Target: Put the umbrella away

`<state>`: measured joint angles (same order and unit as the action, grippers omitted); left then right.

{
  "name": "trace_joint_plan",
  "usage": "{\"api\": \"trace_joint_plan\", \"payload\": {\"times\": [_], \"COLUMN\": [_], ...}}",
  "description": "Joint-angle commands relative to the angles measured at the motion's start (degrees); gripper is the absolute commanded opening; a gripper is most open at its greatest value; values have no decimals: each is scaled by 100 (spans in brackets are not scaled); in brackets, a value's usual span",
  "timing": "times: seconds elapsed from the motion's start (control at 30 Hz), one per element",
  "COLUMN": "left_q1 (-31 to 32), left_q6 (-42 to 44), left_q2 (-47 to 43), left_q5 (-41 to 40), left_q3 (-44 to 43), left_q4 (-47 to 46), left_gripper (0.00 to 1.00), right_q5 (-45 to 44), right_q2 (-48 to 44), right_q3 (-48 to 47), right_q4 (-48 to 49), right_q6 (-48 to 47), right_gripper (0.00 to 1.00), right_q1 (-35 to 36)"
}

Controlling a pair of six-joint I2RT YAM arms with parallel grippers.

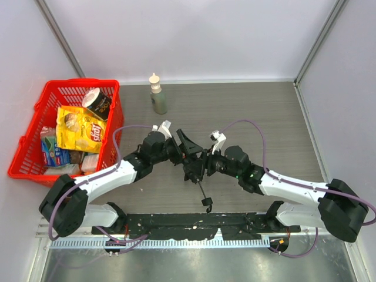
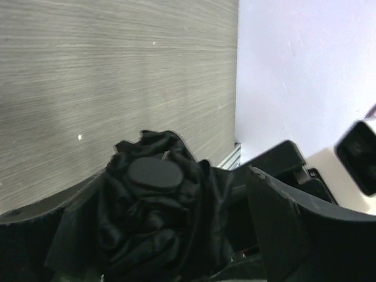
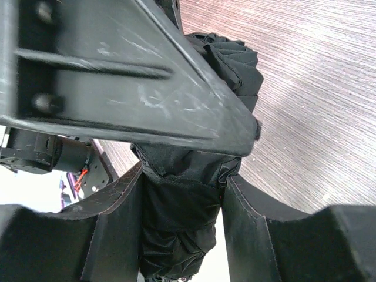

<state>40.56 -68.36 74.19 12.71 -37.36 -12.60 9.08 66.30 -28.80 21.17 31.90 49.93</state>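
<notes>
Grip swap, seemingly: right fingers (image 3: pixel 264 235) clench the umbrella's (image 3: pixel 182 205) bunched canopy, left fingers (image 2: pixel 276 217) stand released around its capped tip and probably need a fresh hold next.

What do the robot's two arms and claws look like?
The left arm and right arm have white links and bulky black joints. A purple cable loops along each. The left claw and right claw are black, with flat scuffed fingers.
</notes>
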Motion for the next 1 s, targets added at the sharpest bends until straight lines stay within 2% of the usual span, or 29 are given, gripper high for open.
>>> {"api": "trace_joint_plan", "payload": {"times": [0.0,0.07,0.23,0.3,0.47,0.53,0.6,0.73,0.97], "left_q1": [75,67,5,-65,-109,-127,-136,-136,-136], "left_q6": [199,270,586,849,1386,1527,1641,1721,1703], "left_q2": [-344,-423,-721,-1019,-1933,-2328,-2663,-3051,-2805], "left_q5": [250,197,-136,-531,-2349,-2790,-3001,-3020,-2441], "left_q3": [-192,-210,-271,-324,-579,-535,-474,-395,-447], "left_q4": [-375,-226,406,940,2699,2947,3053,3088,2922], "left_gripper": [94,100,100,100,100,100,100,100,100], "right_q5": [261,296,25,-336,-1732,-2354,-2666,-2736,-2955], "right_q2": [-364,-416,-662,-785,-1128,-1120,-1041,-524,259], "right_q3": [93,155,269,234,68,-90,-153,-231,-451], "right_q4": [1056,1135,934,504,-1041,-1717,-1923,-1959,-1756], "right_q6": [281,308,387,352,80,-131,-289,-421,-667], "right_gripper": [22,19,15,15,17,18,19,23,30], "right_q1": [43,43,34,43,34,34,-9,-124,-168]}}
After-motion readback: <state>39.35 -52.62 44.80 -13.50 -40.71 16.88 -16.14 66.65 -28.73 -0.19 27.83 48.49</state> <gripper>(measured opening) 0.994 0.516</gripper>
